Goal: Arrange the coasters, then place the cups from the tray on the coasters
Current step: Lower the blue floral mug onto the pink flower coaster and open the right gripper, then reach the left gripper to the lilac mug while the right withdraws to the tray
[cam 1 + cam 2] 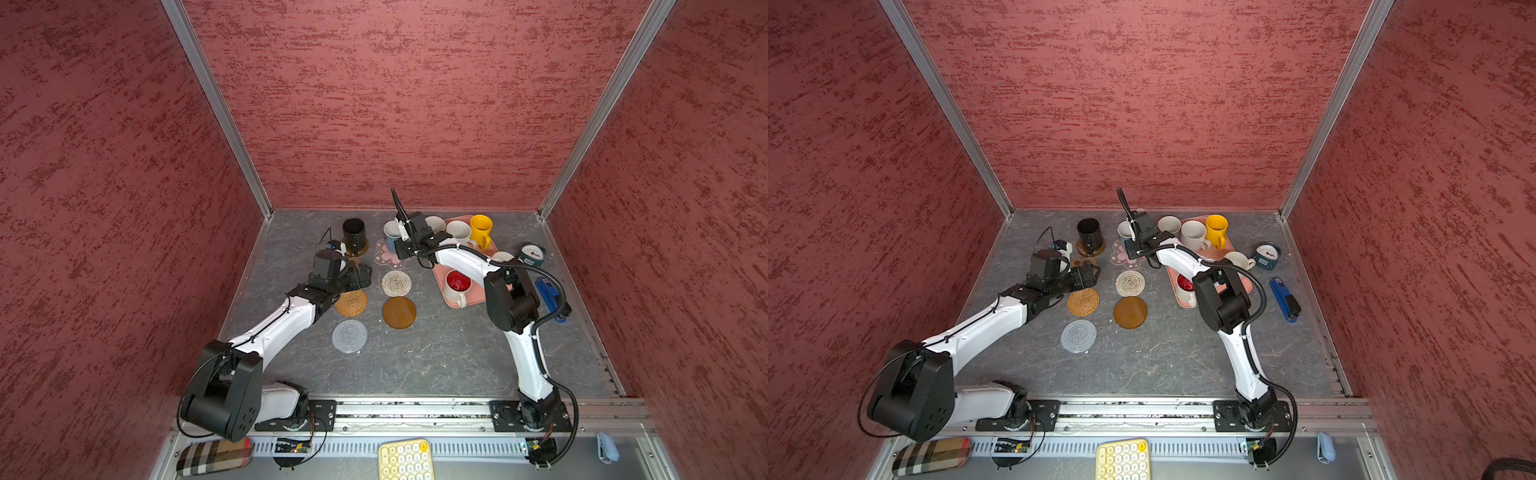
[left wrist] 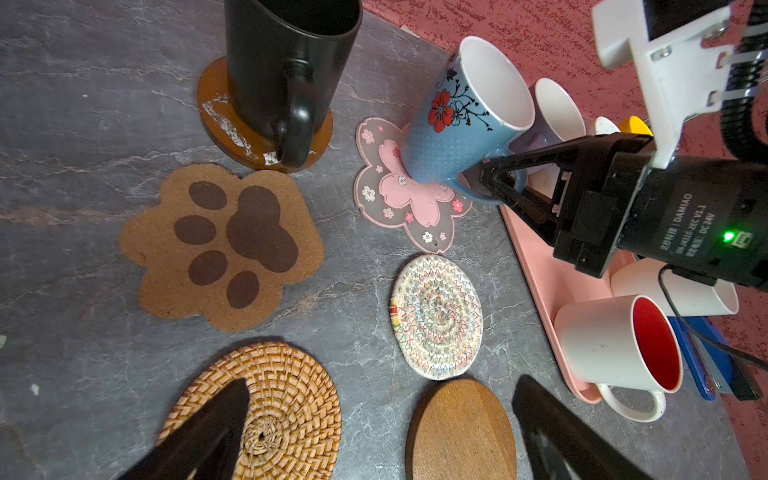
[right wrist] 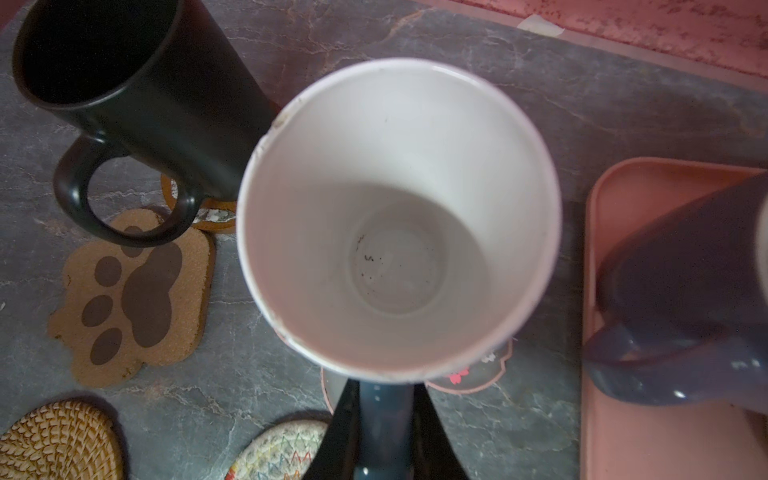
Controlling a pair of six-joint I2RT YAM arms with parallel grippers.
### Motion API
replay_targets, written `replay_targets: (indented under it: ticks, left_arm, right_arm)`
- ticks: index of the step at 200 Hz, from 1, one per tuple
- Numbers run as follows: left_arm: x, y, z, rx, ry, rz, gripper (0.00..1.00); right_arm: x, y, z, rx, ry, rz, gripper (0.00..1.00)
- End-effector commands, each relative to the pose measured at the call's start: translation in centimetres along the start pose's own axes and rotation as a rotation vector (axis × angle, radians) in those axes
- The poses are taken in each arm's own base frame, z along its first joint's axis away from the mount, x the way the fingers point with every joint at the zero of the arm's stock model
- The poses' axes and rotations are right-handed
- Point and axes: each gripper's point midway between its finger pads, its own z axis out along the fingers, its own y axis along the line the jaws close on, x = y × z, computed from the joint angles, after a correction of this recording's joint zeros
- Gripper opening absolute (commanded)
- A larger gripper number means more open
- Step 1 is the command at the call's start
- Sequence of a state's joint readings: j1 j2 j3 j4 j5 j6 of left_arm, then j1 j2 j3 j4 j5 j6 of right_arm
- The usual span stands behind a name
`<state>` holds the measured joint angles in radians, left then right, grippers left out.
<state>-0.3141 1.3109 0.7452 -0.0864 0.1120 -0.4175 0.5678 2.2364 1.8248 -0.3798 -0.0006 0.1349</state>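
Right pincer [image 2: 494, 183] clamped on the handle of a light blue flowered mug [image 2: 449, 145], holding it over the pink flower-shaped coaster [image 2: 411, 208], seemingly for set-down; left pincer [image 2: 380, 399] hangs apart nearby.

The right gripper [image 1: 1133, 248] reaches across to the light blue cup [image 1: 1124, 230], which stands over the pink flower coaster [image 1: 1120, 257] (the wrist body hides the jaws). Just beside it, the black cup [image 1: 1089, 234] sits on a brown round coaster [image 1: 1091, 249]. The left gripper [image 1: 1094, 276] hangs by the paw coaster [image 1: 1080, 262]. Nearer the camera lie a rattan coaster [image 1: 1083, 302], a beige woven coaster [image 1: 1130, 283], a brown disc [image 1: 1130, 312] and a grey woven coaster [image 1: 1078, 336], all bare. Five cups stand on the pink tray [image 1: 1224, 246].
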Motion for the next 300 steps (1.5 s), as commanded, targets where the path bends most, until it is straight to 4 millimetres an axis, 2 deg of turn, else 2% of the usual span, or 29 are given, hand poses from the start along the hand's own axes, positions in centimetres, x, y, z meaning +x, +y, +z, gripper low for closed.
replay_targets:
  ticks: [1, 28, 52, 76, 122, 170, 211, 250, 300]
  left_arm:
    - [0.0, 0.1, 0.2, 0.008, -0.007, 0.007, 1.00]
    - [-0.1, 0.1, 0.1, 0.009, -0.010, 0.008, 1.00]
    - [-0.1, 0.1, 0.0, 0.010, -0.011, 0.008, 1.00]
    - [-0.1, 0.1, -0.1, 0.009, -0.011, 0.007, 1.00]
    - [-0.5, -0.1, -0.9, 0.003, -0.022, 0.009, 1.00]
    - [-1.5, -0.6, -2.5, 0.002, -0.041, 0.014, 1.00]
    - [-2.6, -1.5, -4.8, 0.007, -0.059, 0.029, 1.00]
    - [-3.3, -3.6, -6.8, 0.022, -0.043, 0.068, 1.00]
    - [-4.1, -7.4, -7.9, 0.040, -0.015, 0.163, 1.00]
  right_arm:
    - [-2.4, 0.4, -0.5, -0.025, -0.093, -0.003, 0.00]
    - [-2.0, 0.3, -0.4, -0.021, -0.088, -0.002, 0.00]
    - [-1.8, 0.2, -0.4, -0.016, -0.086, -0.001, 0.07]
    - [-1.8, 0.2, -0.6, -0.016, -0.089, -0.001, 0.19]
    - [-1.8, 0.3, -1.1, -0.020, -0.094, 0.000, 0.53]
    - [-2.7, 0.4, -2.9, -0.024, -0.122, -0.002, 0.65]
    - [-3.9, 0.9, -6.0, -0.048, -0.174, 0.007, 0.73]
    - [-4.3, 1.1, -10.0, -0.065, -0.231, 0.020, 0.77]
    - [-2.1, 0.3, -15.1, -0.069, -0.289, 0.073, 0.81]
